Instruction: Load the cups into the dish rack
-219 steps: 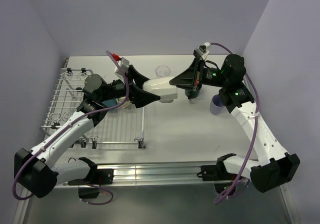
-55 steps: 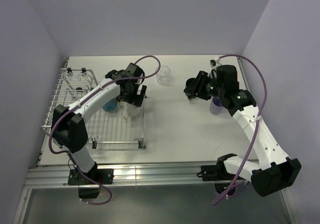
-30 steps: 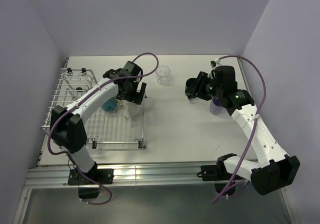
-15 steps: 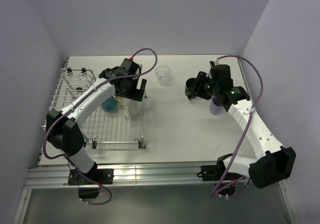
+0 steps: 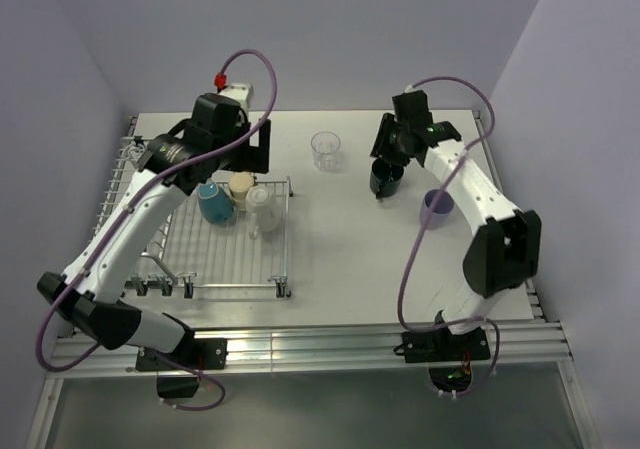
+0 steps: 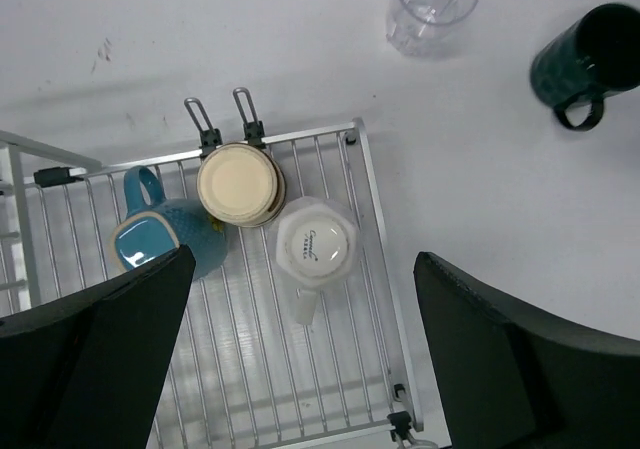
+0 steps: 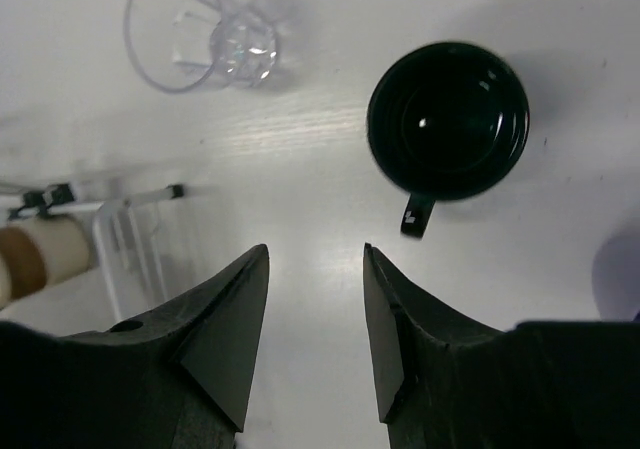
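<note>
Left side of the counter: the dish rack [image 5: 288, 249] already holds three cups, the light blue mug [image 6: 160, 244], the brown metal-lined cup [image 6: 240, 184] and the white mug [image 6: 317, 247]. The last two are bottoms-up; I can't really tell which way the blue one faces. The left gripper [image 6: 305, 269] hangs over them, fingers spread wide, carrying nothing.

Near the far edge the clear glass tumbler [image 5: 326, 151] stands empty. Right of it is the dark teal mug [image 7: 448, 119], upright and empty-looking, with the right gripper [image 7: 315, 254] above it, fingers apart. I'd drop one finger inside the rim, clear of the handle, and pinch squarely. The lavender cup [image 5: 437, 207] sits by the right edge.
</note>
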Motion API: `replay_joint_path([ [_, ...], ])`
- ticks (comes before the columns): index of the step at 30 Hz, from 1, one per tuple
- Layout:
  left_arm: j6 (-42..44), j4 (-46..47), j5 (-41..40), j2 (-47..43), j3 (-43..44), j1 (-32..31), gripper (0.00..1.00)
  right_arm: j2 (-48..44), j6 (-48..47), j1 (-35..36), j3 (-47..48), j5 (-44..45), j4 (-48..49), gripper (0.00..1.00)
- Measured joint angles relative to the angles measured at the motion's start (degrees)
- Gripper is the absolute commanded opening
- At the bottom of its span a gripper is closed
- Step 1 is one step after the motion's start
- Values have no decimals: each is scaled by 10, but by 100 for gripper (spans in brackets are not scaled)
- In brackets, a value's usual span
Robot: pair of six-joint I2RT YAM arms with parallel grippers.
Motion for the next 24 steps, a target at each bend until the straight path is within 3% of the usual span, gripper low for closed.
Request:
replay_joint_path([
  [10, -12, 1, 5, -105, -3, 0, 99, 233, -26, 0, 191, 53, -69, 48],
  [17, -16, 3, 8, -126, -37, 0, 99, 266, -37, 0, 226, 66, -87, 48],
  [24, -24, 4, 17, -126, -59, 0, 99, 267, -42, 1, 189, 78, -82, 48],
])
